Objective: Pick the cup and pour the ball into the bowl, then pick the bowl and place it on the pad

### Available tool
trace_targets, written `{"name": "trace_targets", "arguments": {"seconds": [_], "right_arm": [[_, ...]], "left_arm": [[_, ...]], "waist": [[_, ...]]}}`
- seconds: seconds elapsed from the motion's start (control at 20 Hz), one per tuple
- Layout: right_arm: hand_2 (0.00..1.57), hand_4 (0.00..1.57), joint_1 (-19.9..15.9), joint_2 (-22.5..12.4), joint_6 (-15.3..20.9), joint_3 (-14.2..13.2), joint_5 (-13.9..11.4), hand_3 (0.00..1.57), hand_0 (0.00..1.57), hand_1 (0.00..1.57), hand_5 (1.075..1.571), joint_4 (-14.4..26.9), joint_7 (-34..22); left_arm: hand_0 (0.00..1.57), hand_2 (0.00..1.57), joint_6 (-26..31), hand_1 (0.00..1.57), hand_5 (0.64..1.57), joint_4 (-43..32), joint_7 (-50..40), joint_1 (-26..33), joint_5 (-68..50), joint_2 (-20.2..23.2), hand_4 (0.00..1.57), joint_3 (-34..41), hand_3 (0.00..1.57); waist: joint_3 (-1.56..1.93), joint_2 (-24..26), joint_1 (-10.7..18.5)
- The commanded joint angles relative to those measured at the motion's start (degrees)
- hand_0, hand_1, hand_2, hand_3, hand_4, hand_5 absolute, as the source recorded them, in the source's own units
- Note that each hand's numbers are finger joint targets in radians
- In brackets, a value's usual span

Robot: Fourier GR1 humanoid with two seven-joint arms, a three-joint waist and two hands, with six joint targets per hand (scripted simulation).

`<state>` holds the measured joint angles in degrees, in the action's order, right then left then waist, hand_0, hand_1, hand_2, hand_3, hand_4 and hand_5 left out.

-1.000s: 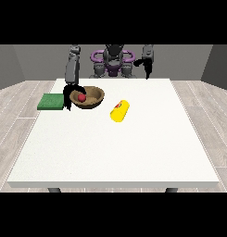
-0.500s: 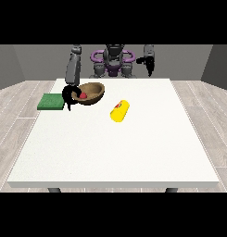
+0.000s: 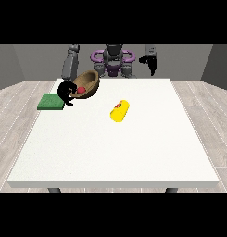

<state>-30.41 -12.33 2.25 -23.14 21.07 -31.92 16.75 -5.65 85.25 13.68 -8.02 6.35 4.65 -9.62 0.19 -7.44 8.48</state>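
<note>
At the far left of the white table [image 3: 110, 152], a green pad [image 3: 51, 101] is seen lying flat near the edge. Just to its right, the hand at the view's left [image 3: 66, 92] is found with its fingers curled round the near rim of a brown bowl [image 3: 88, 83]. The bowl is held above the table and tipped steeply, its opening turned toward the left and the camera, beside the pad rather than on it. A red ball [image 3: 80, 90] is seen inside the bowl, resting low against the tilted wall next to the hand. Further right, near the middle of the table, a yellow cup [image 3: 119, 111] is lying on its side, well apart from the bowl. At the view's right, the other hand [image 3: 149, 62] hangs by the robot's side, clear of the table; whether its fingers are spread or pressed together cannot be told.
</note>
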Motion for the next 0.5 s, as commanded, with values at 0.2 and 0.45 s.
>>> {"name": "trace_targets", "arguments": {"seconds": [0.2,0.45], "right_arm": [[1.57,0.95,-0.12,-9.56,0.82,1.9,-1.84,1.17,1.57,1.57,1.494,-2.16,-10.6],[1.57,0.95,1.36,-8.15,2.69,3.49,-1.57,1.17,1.57,1.57,1.494,-5.72,-12.19]], "left_arm": [[0.0,0.0,-1.5,0.0,1.356,-4.72,-0.15,2.78,0.34,-1.45,1.16,1.3,0.0],[0.0,0.0,-0.87,0.0,1.346,-9.01,2.9,1.56,0.56,-1.7,1.16,3.38,0.0]], "waist": [[-0.2,6.02,-5.44],[-0.2,6.22,-6.71]]}}
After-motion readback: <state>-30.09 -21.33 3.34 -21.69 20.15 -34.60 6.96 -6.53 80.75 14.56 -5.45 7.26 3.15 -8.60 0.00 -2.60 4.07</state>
